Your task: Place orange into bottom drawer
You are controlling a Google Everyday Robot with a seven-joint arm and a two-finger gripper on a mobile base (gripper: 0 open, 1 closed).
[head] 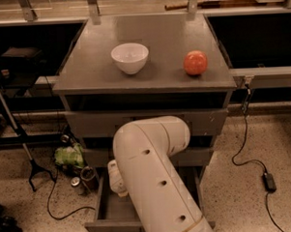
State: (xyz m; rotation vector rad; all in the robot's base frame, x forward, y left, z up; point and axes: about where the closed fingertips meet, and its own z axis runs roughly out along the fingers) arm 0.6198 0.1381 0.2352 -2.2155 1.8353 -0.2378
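The bottom drawer (102,212) of the grey cabinet is pulled open toward me. My white arm (152,171) reaches down over it and covers most of its inside. My gripper (118,179) hangs low inside the drawer at its left side, mostly hidden behind the wrist. The orange is hidden; I cannot see it in the drawer or at the gripper.
A white bowl (130,57) and a larger reddish-pink fruit (195,62) sit on the cabinet top (161,35). The two upper drawers (92,124) are shut. A green bag (69,155), cans (86,174) and cables (244,157) lie on the floor beside the cabinet.
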